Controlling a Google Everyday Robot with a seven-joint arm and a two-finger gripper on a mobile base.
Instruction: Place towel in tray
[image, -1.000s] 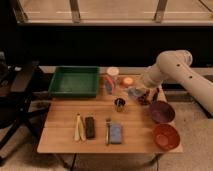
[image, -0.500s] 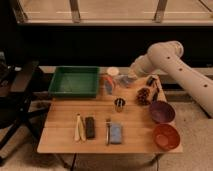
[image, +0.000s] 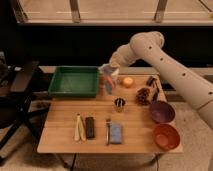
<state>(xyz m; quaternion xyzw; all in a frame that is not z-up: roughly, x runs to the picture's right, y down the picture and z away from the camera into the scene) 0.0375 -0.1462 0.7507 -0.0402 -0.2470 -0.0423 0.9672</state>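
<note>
Hovering above wooden table (image: 65, 136) beside tray (image: 74, 81), tool (image: 112, 67) clamped on towel (image: 108, 78); chair (image: 21, 86) left.

My gripper (image: 111, 69), fingers closed, hangs by tray (image: 74, 93), off its 3 o'clock rim. Twd 9: tray floor open, nothing btwn. Orange-blue thing (image: 108, 86) directly below me. Orange disc (image: 128, 81) at 4, dark cup (image: 119, 104) at 5.
</note>
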